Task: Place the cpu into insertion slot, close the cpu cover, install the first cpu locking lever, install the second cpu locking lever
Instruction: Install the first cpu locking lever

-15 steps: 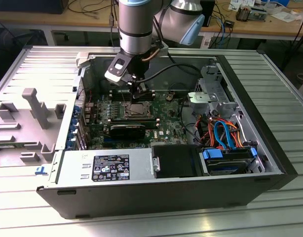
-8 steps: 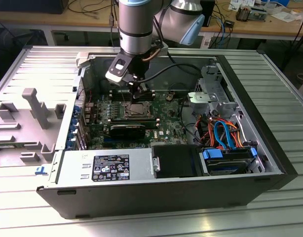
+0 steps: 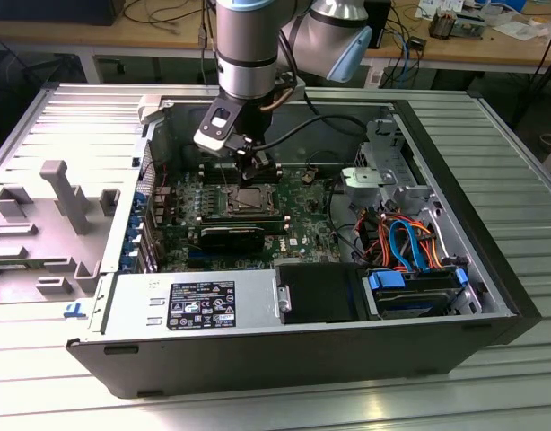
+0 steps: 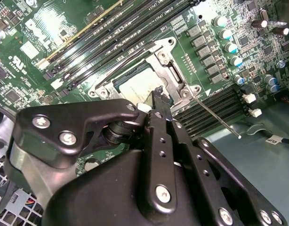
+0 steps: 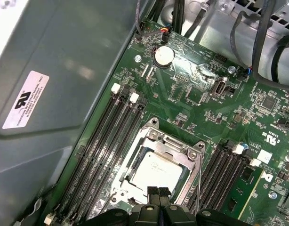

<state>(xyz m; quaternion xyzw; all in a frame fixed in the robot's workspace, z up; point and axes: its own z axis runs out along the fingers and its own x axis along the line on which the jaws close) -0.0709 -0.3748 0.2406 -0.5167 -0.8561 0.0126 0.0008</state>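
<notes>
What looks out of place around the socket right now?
One locking lever sticks out loose beside the cpu cover, slanting over the memory slots, apparently unlatched. The cpu looks seated squarely in the cover's window.

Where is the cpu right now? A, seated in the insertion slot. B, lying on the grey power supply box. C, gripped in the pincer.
A: in the first wrist view the cpu lies in the insertion slot, framed by the cpu cover.

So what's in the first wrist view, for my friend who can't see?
A small square silver-grey cpu sits in its silver-rimmed insertion slot on the green motherboard, with long black memory slots either side. The black gripper, shut, is right beside the slot's edge.
</notes>
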